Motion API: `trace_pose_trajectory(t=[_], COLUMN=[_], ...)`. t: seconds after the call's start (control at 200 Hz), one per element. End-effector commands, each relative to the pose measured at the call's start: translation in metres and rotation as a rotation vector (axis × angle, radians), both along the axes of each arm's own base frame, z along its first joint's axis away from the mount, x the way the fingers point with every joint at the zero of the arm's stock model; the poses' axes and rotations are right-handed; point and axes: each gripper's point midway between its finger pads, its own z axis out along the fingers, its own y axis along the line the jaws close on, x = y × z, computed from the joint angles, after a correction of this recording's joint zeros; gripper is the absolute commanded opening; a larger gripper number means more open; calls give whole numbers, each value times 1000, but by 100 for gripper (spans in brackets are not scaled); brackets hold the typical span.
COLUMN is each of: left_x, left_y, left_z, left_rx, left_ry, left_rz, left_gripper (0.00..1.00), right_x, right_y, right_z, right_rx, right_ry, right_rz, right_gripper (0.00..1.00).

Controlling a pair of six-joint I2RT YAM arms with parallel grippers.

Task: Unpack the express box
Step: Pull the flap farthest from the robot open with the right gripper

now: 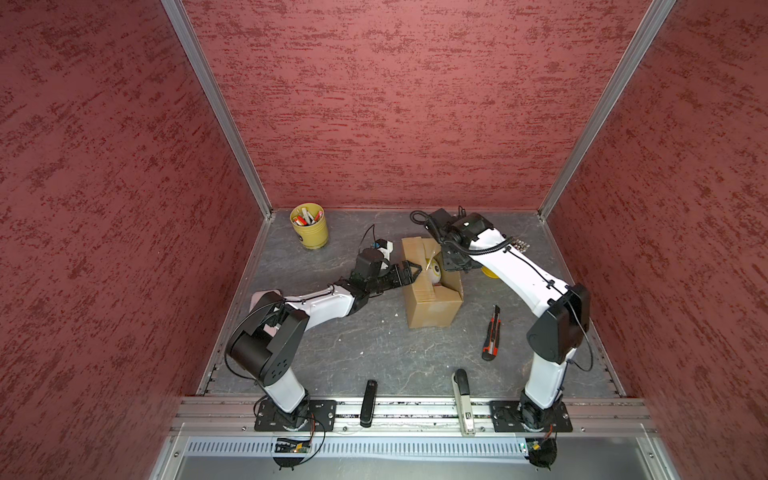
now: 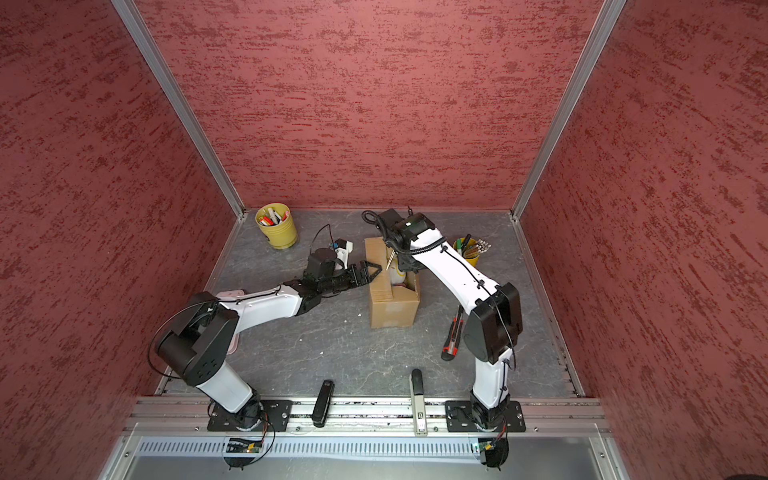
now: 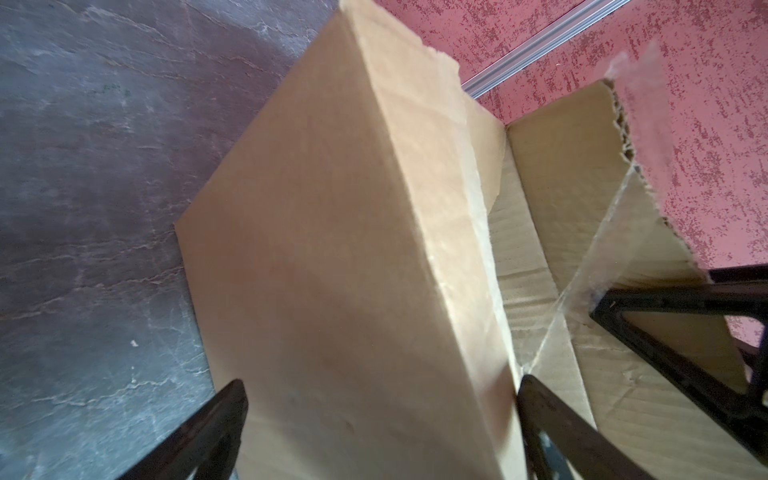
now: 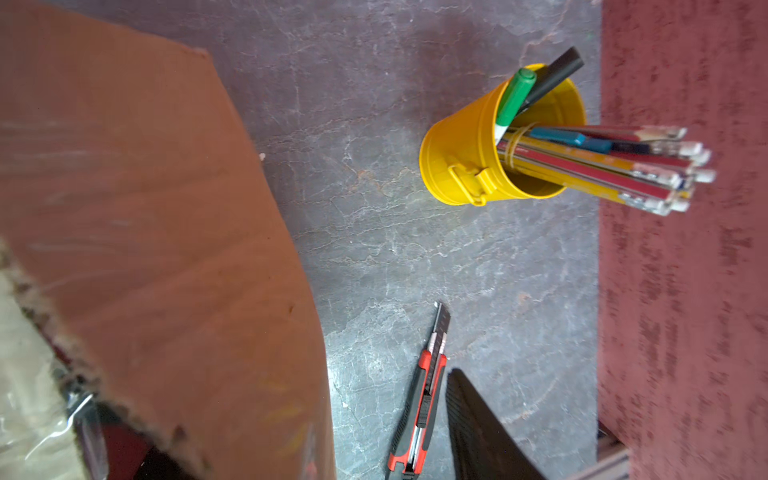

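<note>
Where the counter [image 1: 353, 345] meets the front rail, a black stapler [image 1: 368, 402] and a grey stapler [image 1: 463, 401] are seen lying apart, and a little farther in a red-and-black utility knife [image 1: 491, 332] is laid flat, gripped by neither arm. Beyond it, near the middle of the counter, the express box [image 1: 432, 309] is found standing upright with its centre seam parted: torn tape is shown on a flap edge in the left wrist view, and the flaps are spread enough for the inside to be seen. The left end effector [image 1: 411, 273] is held fully open at the box's left side, one cardboard panel being straddled by its fingers [image 3: 208, 432] without being clamped. The right end effector [image 1: 452, 262] is lowered over the box's right side beside a raised flap; whether that flap is gripped cannot be told, as one finger is hidden behind the cardboard. A pale rounded item [image 1: 434, 270] with yellow on it is seen inside the box. Farthest back, a yellow pen cup [image 2: 469, 253] and another yellow cup [image 1: 309, 226] are left standing. The opening is judged largely done; the lifting out of the contents is judged not yet carried out.
</note>
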Motion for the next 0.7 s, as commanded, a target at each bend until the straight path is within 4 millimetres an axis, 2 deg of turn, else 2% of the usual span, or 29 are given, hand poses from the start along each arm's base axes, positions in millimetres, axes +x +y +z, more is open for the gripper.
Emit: trace_pose_trajectory(t=[0.0, 0.21, 0.361, 0.441, 0.576, 0.696], left_x=[-16, -16, -14, -13, -9, -3], left_y=[41, 41, 41, 40, 38, 29], left_z=[-74, -74, -66, -59, -34, 5], left_rx=[191, 201, 202, 199, 186, 176], left_ry=[189, 190, 181, 170, 131, 72], left_rz=[81, 79, 79, 75, 67, 22], left_gripper=[100, 100, 100, 100, 100, 100], right_x=[5, 8, 9, 10, 9, 4], right_y=[-30, -39, -34, -25, -3, 10], right_z=[20, 17, 14, 14, 22, 25], right_rx=[20, 97, 131, 187, 329, 428], right_ry=[-66, -75, -70, -80, -109, -125], right_rz=[-44, -46, -28, -6, 46, 71], right_gripper=[52, 52, 52, 53, 52, 51])
